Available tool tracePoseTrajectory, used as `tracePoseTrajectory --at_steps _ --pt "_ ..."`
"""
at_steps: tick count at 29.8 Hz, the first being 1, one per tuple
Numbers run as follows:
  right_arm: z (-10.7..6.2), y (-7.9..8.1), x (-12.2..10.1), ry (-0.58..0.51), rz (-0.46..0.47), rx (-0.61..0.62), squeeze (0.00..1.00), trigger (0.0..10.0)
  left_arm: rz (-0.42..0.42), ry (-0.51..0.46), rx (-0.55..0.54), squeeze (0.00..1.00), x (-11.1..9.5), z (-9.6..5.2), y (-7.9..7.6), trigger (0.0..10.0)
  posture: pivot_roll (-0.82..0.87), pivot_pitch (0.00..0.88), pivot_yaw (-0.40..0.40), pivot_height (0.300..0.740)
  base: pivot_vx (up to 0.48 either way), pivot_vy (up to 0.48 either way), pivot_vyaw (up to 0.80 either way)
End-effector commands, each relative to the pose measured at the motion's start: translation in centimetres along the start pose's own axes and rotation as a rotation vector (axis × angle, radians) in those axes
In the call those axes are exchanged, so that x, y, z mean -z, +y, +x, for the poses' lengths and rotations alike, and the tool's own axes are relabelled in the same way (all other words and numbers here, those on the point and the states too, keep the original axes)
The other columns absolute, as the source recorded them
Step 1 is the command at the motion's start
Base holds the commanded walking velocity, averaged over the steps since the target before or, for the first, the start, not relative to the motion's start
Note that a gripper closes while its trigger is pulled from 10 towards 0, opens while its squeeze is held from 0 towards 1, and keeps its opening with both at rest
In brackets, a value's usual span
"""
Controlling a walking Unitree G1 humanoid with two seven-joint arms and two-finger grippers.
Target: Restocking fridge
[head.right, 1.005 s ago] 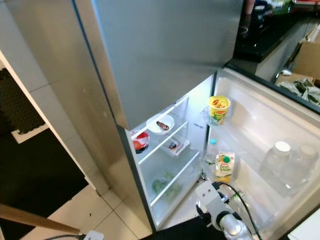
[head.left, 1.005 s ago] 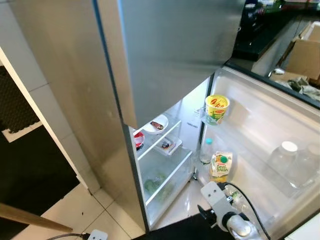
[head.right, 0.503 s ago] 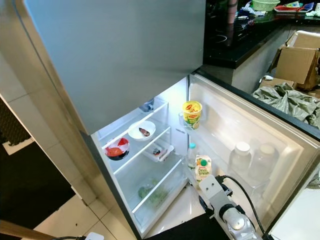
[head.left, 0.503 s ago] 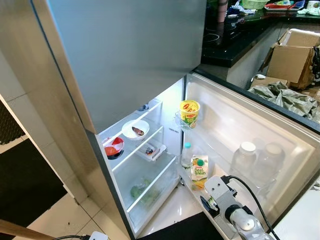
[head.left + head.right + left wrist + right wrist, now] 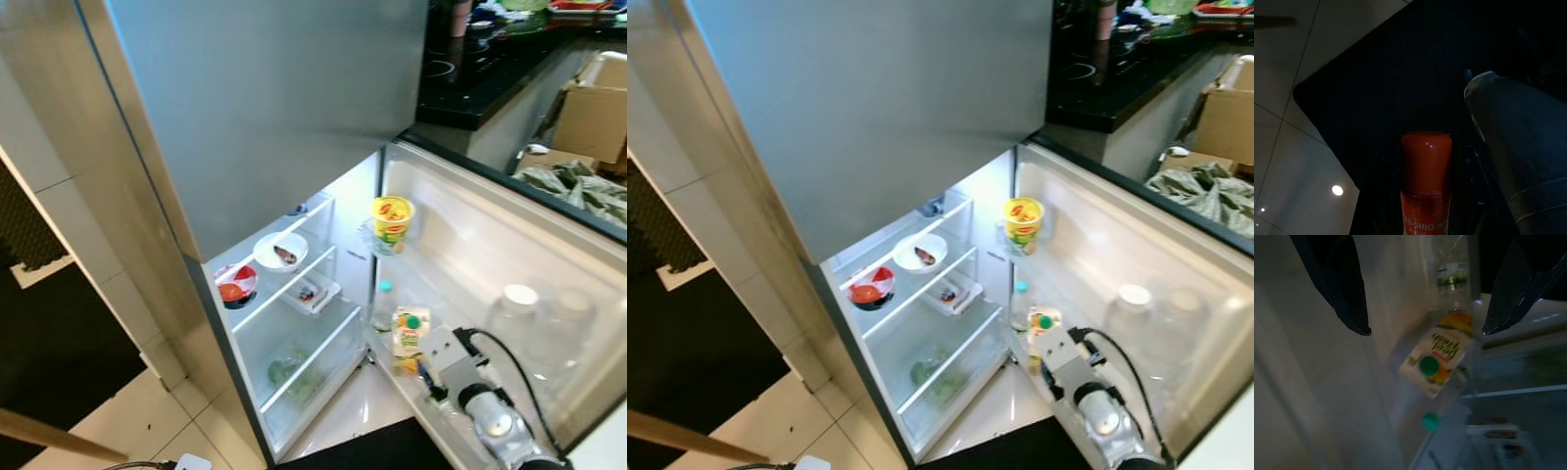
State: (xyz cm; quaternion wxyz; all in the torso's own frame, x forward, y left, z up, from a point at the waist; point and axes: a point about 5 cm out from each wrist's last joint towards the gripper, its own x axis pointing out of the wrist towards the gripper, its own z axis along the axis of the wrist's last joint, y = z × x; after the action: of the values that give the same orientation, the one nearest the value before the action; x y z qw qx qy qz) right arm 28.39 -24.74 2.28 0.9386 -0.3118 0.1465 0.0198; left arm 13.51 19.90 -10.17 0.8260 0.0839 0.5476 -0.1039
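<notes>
The fridge's lower door [image 5: 509,245] stands wide open to the right. Its door shelf holds a juice carton [image 5: 409,336], a green-capped water bottle [image 5: 384,299], a yellow noodle cup [image 5: 392,220] and clear jars [image 5: 514,308]. My right arm's wrist [image 5: 453,358] is low beside the carton. In the right wrist view my right gripper [image 5: 1425,326] is open, with the carton [image 5: 1437,362] ahead between its fingers, apart from them. My left gripper [image 5: 1426,152] hangs low in the dark, shut on a red-capped can [image 5: 1426,169].
Inside shelves carry a white bowl [image 5: 279,252], a red bowl [image 5: 235,287], a small tray [image 5: 312,292] and greens [image 5: 284,367] in the bottom drawer. A black mat [image 5: 59,352] lies on the tiled floor at left. Cardboard boxes [image 5: 598,113] and a dark counter [image 5: 490,69] stand behind the door.
The camera has shifted across the frames. My right wrist has risen and come closer beside the juice carton on the door shelf.
</notes>
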Motion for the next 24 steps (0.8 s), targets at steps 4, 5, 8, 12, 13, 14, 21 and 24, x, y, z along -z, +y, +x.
tracePoseTrajectory --at_steps 4,5,8,12,13,14,21,24 --pt "0.1 -1.8 0.4 0.032 -0.033 0.092 0.0 10.0 -0.001 0.006 -0.007 0.0 0.4 -0.1 0.1 10.0 -0.19 0.027 0.09 0.74 0.0 0.0 0.0" --pt "0.1 -1.8 0.4 0.032 -0.033 0.092 0.0 10.0 -0.001 0.006 -0.007 0.0 0.4 -0.1 0.1 10.0 -0.19 0.027 0.09 0.74 0.0 0.0 0.0" --pt "-0.2 -3.4 1.1 0.069 -0.054 0.161 0.0 10.0 -0.004 0.01 -0.006 0.0 0.6 -0.1 0.0 10.0 -0.19 0.028 0.087 0.74 0.0 0.0 0.0" --pt "-0.6 -4.5 2.0 0.115 -0.075 0.207 0.0 10.0 -0.006 0.014 -0.003 0.0 0.7 -0.1 -0.1 10.0 -0.2 0.027 0.085 0.74 0.0 0.0 0.0" --pt "-0.8 -4.2 2.3 0.126 -0.077 0.197 0.0 10.0 -0.005 0.013 -0.002 0.0 0.7 -0.1 -0.2 10.0 -0.2 0.027 0.084 0.74 0.0 0.0 0.0" --pt "-0.8 -4.2 2.3 0.126 -0.077 0.197 0.0 10.0 -0.005 0.013 -0.002 0.0 0.7 -0.1 -0.2 10.0 -0.2 0.027 0.084 0.74 0.0 0.0 0.0" --pt "-2.3 0.2 5.1 0.28 -0.035 0.066 0.0 10.0 -0.004 0.004 0.003 0.0 0.3 0.0 -0.3 10.0 -0.2 0.024 0.084 0.74 0.0 0.0 0.0" --pt "-3.2 1.5 6.2 0.337 -0.006 0.019 0.0 10.0 -0.004 0.004 0.003 0.0 0.3 0.0 -0.3 10.0 -0.2 0.02 0.083 0.74 0.0 0.0 0.0"
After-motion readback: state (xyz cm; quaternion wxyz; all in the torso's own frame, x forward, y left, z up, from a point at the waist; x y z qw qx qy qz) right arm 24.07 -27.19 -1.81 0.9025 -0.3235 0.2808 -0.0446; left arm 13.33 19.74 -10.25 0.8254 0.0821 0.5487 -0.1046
